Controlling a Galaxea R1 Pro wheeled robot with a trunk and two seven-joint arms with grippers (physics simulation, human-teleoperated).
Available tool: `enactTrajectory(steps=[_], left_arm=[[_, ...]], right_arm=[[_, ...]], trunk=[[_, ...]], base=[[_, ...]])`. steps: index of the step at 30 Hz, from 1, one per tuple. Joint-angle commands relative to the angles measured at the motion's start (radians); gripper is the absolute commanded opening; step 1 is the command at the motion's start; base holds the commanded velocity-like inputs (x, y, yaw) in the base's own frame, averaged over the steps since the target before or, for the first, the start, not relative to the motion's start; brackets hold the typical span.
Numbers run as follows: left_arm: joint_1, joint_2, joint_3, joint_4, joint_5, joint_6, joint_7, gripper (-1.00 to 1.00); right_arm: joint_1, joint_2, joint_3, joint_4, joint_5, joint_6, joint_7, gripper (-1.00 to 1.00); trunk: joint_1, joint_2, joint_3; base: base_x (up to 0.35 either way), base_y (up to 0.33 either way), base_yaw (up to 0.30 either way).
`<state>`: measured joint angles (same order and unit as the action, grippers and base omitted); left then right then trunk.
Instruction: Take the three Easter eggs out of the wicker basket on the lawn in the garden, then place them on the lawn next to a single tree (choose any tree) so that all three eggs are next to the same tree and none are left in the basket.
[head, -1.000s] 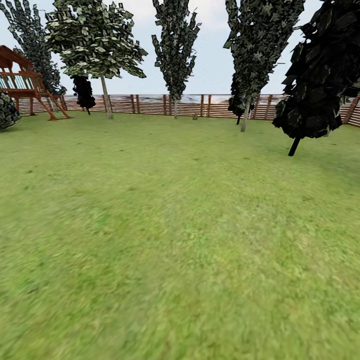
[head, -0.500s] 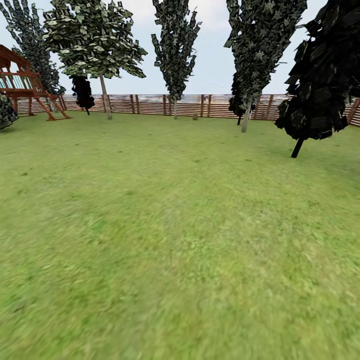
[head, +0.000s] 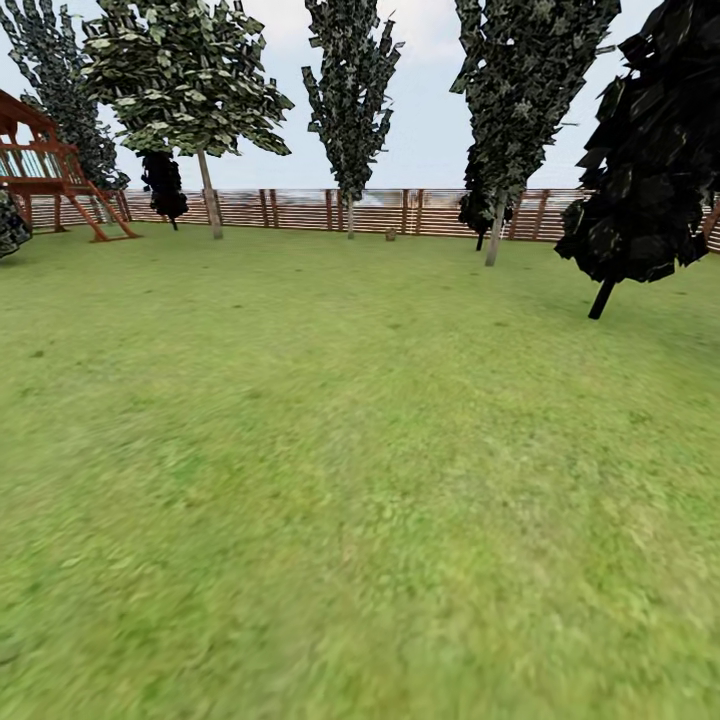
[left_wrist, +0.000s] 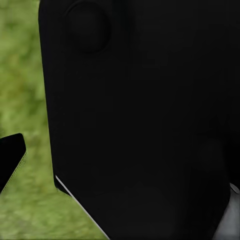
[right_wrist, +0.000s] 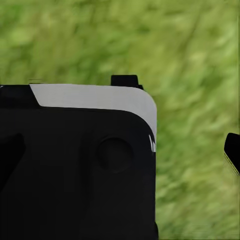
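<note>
Robot is in transit over the lawn (head: 360, 480) — nothing but grass near it. A tiny brownish lump sits at the far fence (head: 300, 208), about mid-scene; too small to say whether it's the basket. Eggs can't be made out.

Candidate pale-trunk trees stand far off by the fence: one far left (head: 210, 195) beside the wooden playset (head: 50, 165), one far right (head: 494, 225). The dark tree (head: 640, 170) nearer on the right leans on a black trunk.

Both arms look tucked against the body — wrist cameras stare at black housing with grass behind, likely a travel pose. Left pincer and right pincer: can't tell whether wide or narrow, or holding anything.
</note>
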<state>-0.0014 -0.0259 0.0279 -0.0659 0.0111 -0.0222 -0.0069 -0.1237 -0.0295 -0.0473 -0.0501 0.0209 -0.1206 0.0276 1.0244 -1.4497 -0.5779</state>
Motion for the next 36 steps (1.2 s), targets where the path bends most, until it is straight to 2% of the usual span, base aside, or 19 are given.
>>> enactTrajectory(steps=[1, 36], left_arm=[[0.000, 0.000, 0.003, 0.000, 0.001, -0.002, -0.001, 1.00], [0.000, 0.000, 0.003, 0.000, 0.001, -0.002, -0.001, 1.00]], right_arm=[[-0.001, 0.000, -0.005, 0.001, 0.002, -0.004, 0.003, 1.00], [-0.001, -0.001, -0.005, 0.001, 0.002, -0.004, 0.003, 1.00]], trunk=[[0.001, 0.000, -0.001], [0.001, 0.000, -0.001]], base=[[0.332, 0.000, 0.000], [0.332, 0.000, 0.000]])
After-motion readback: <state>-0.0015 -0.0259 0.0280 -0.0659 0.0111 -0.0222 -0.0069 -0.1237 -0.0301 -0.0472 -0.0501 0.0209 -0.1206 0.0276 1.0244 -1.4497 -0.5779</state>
